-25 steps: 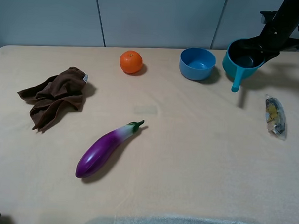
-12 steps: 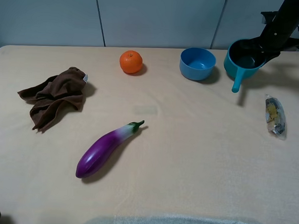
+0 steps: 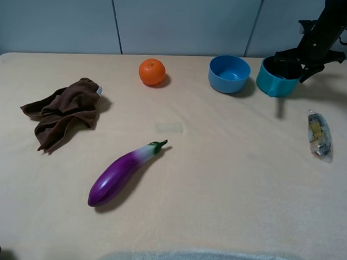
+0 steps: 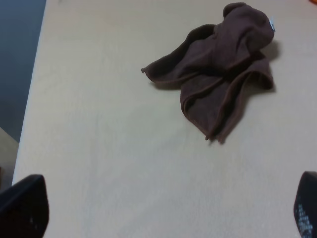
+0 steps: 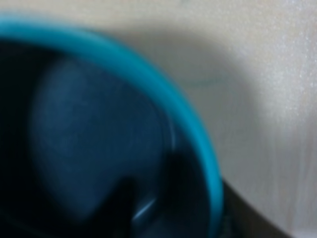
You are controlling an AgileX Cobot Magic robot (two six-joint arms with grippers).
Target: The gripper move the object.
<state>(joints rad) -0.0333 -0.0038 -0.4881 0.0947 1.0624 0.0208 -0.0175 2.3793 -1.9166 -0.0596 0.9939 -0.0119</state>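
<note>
Since a second ago we have turned the saucepan (image 3: 276,82), handle now hidden; it seems set down on the table (image 3: 217,195), just beside the blue bowl (image 3: 229,73). Our right gripper (image 3: 296,62) is opening its fingers at the rim. Mid-release; next we must let it go fully.

Super close and blurry here. Most of the frame is the saucepan (image 5: 166,106): a curved teal rim sweeping across, with the dark grey inside (image 5: 89,144) filling everything within it. There's a small pale glint low on the inner wall, too smeared to tell what it is. Just outside the rim the beige tabletop (image 5: 277,84) shows, and a soft grey shadow (image 5: 203,59) hugs the curve. One darker patch sits against the rim's outer edge, but I can't make it out.
</note>
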